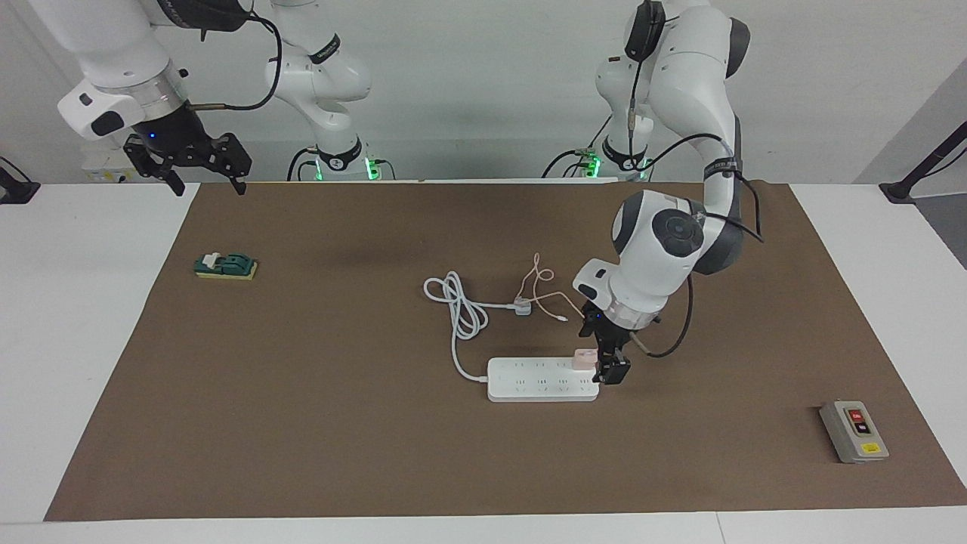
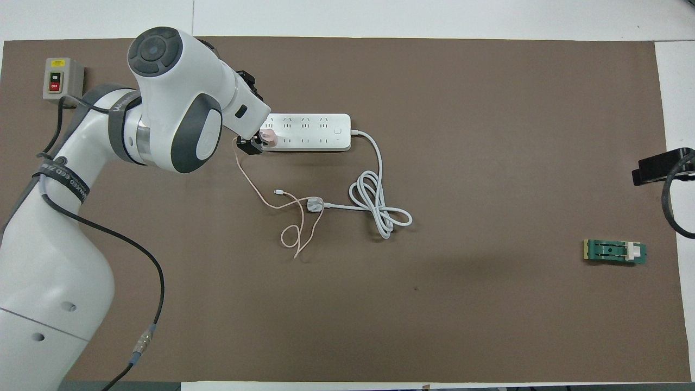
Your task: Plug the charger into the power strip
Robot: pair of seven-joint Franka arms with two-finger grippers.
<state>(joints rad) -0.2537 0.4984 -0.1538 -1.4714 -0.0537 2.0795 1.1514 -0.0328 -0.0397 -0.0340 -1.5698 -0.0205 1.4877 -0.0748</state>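
your left gripper (image 1: 608,365) is released beside the charger (image 1: 582,359); it is light, hold its stiff cube sides.

Our two arms were glossy white with dark grey rounded joint caps, black two-finger grippers, black cables looped along the links, and green lights glowing at the bases.

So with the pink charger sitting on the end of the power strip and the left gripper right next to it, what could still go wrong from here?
The left gripper hangs open close beside the charger, so pulling away could clip it and tilt it out of the power strip.

The charger's thin pink cable runs under the left arm and could snag as it retreats.

Whether the prongs are fully seated cannot be told. The right gripper waits, open.
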